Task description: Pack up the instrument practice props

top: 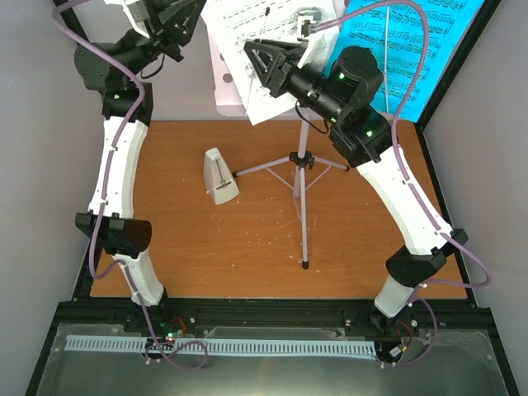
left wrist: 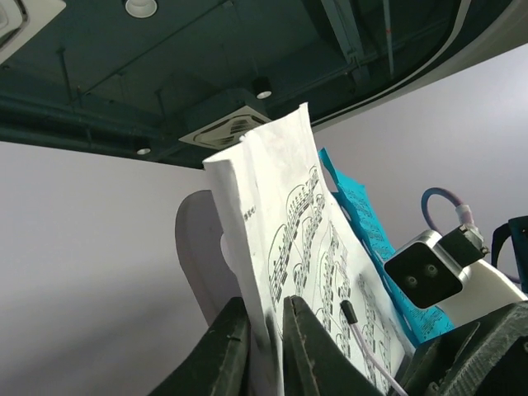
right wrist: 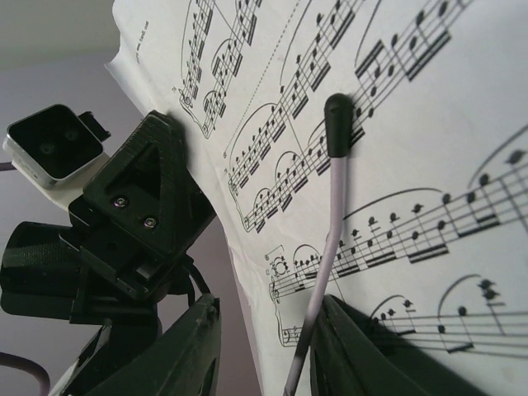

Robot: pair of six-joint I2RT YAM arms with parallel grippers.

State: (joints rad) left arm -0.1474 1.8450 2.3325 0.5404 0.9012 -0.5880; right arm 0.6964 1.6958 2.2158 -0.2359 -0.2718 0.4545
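The lilac tripod music stand [top: 301,165] stands mid-table, its tray [left wrist: 195,247] behind the pages. White sheet-music pages [top: 247,25] rest on it, with a bright-blue page [top: 404,49] to their right. In the left wrist view my left gripper [left wrist: 264,301] is closing on the left edge of the white pages [left wrist: 305,239]. My right gripper [right wrist: 268,305] is open and straddles the white pages' [right wrist: 396,124] left edge and a lilac page-holder wire [right wrist: 334,190]. The right finger lies against the sheet; the left finger is clear of it. The white pyramid metronome [top: 219,175] stands left of the stand.
The stand's three legs spread over the middle of the wooden table [top: 206,256]. Grey walls close in both sides. The other arm's wrist camera [left wrist: 425,276] sits close beside the pages, and both arms crowd the back of the table.
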